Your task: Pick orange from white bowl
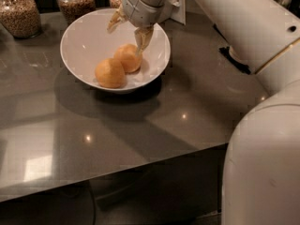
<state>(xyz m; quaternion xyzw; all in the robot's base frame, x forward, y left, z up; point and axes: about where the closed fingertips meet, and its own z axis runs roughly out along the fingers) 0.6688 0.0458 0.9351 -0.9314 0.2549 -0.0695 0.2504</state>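
A large white bowl [84, 41] stands on the grey counter and holds two near-identical oranges: one at the front left [110, 72] and one behind it to the right [126, 57]. My gripper [127, 31] hangs over the bowl's far right side, just above the rear orange. Its two tan fingers are spread apart: one finger [114, 20] points left over the bowl's back, the other [142, 37] reaches down to the rear orange's right edge. It holds nothing.
Glass jars of grain stand at the back left [18, 13] and back centre [75, 1]. My white arm [253, 27] crosses the right side of the counter. The counter's front edge [117, 170] runs across the lower part.
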